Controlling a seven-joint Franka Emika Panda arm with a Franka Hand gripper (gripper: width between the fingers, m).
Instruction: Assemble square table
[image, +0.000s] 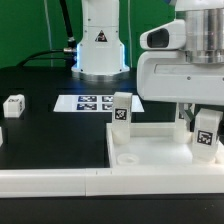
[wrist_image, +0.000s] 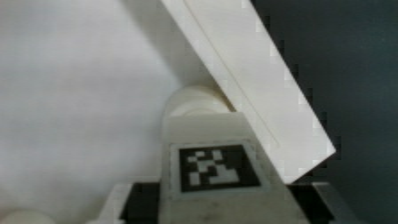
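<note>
Nearest in the exterior view, a long white border wall (image: 60, 182) runs along the front edge of the black worktop (image: 50, 135). Just behind it, toward the exterior view's right, lies the square slab (image: 160, 150) of the table, flat on the worktop with its raised rims up. A round socket (image: 128, 157) shows at its near corner. Above the slab's side on the exterior view's right, the gripper (image: 205, 125) is clamped on a held leg block (image: 207, 132), which is upright with its black-and-white tag facing the camera. In the wrist view the gripper (wrist_image: 217, 198) shows a dark finger on each side of the held leg block (wrist_image: 217, 150). The block's rounded end sits right at the slab's rim (wrist_image: 249, 70), which crosses the picture on a slant; whether the two touch I cannot tell. A second leg block (image: 121, 108) stands upright at the slab's far corner toward the exterior view's left, and whether it sits in a socket cannot be told. Behind it the marker board (image: 88, 102) lies flat on the worktop. A third leg block (image: 13, 105) rests well apart at the exterior view's left edge. Farthest back stands the arm's white base (image: 100, 40).
</note>
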